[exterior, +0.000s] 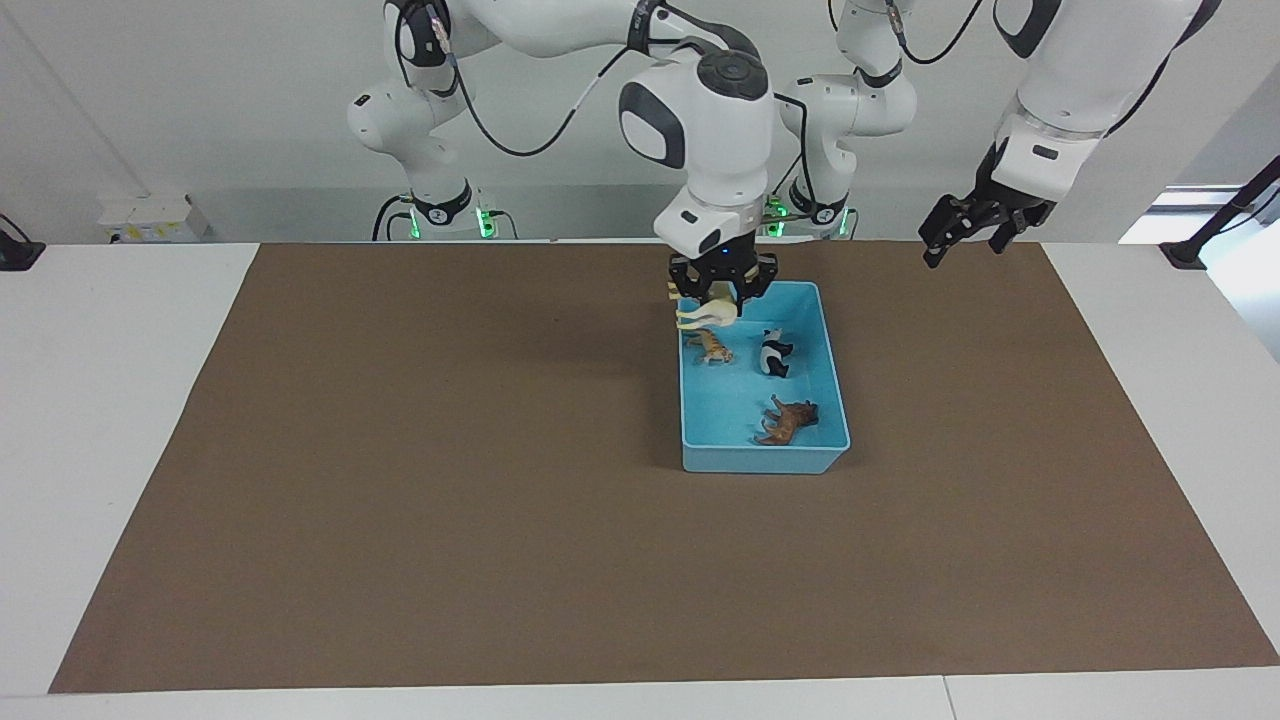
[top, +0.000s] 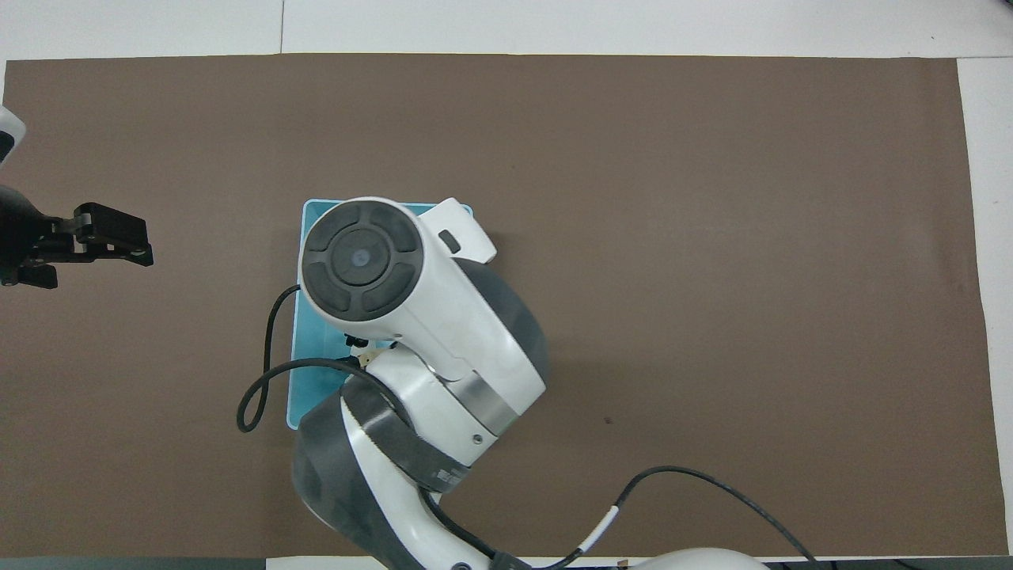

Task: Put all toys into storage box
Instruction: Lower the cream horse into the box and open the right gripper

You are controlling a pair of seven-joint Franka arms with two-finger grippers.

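The light blue storage box (exterior: pixel 836 392) stands on the brown mat near the robots. In it lie the orange tiger (exterior: pixel 712 347), the panda (exterior: pixel 773 353) and the brown lion (exterior: pixel 790 420). My right gripper (exterior: pixel 718 291) hangs over the box's end nearest the robots, shut on the cream-white llama (exterior: pixel 704 316), which is held above the box floor, over the tiger. My left gripper (exterior: pixel 968 240) waits in the air, open and empty, over the mat toward the left arm's end; it also shows in the overhead view (top: pixel 111 237). In the overhead view the right arm hides the toys and most of the box (top: pixel 304 380).
The brown mat (exterior: pixel 400 480) covers most of the white table. A black cable (top: pixel 261 380) loops from the right arm beside the box. Nothing else lies on the mat.
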